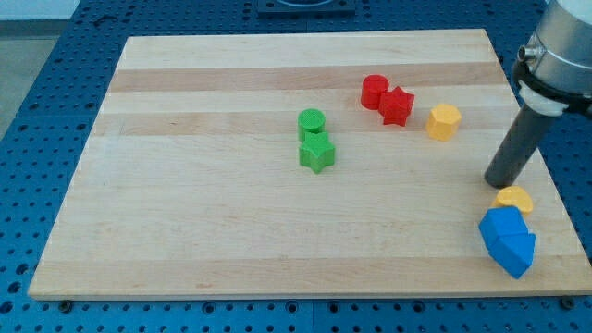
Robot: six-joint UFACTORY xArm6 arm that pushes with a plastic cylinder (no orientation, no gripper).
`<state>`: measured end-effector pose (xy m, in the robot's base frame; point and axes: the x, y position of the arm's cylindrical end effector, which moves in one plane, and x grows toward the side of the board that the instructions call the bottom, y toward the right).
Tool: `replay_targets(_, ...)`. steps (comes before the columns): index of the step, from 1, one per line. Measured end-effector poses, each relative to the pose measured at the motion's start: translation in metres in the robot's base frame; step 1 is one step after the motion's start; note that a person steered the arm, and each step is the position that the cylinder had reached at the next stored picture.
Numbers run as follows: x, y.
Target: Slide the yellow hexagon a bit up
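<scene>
The yellow hexagon (444, 121) lies on the wooden board (231, 222) at the upper right, just right of a red star (397, 106). My tip (497, 183) stands near the board's right edge, below and to the right of the yellow hexagon and well apart from it. The tip is just above a second, small yellow block (515, 198), close to it or touching it; I cannot tell which.
A red cylinder (374, 91) touches the red star's left side. A green cylinder (312, 121) sits above a green star (316, 154) near the middle. Two blue blocks (508, 240) lie together at the lower right, under the small yellow block.
</scene>
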<state>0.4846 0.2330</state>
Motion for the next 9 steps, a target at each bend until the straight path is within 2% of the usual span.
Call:
replay_targets(2, -0.139, 0.042)
replay_targets(4, -0.148, 0.034)
replay_targets(5, -0.151, -0.006)
replay_targets(6, -0.151, -0.006)
replay_targets(7, -0.151, -0.04)
replay_targets(9, -0.108, -0.038)
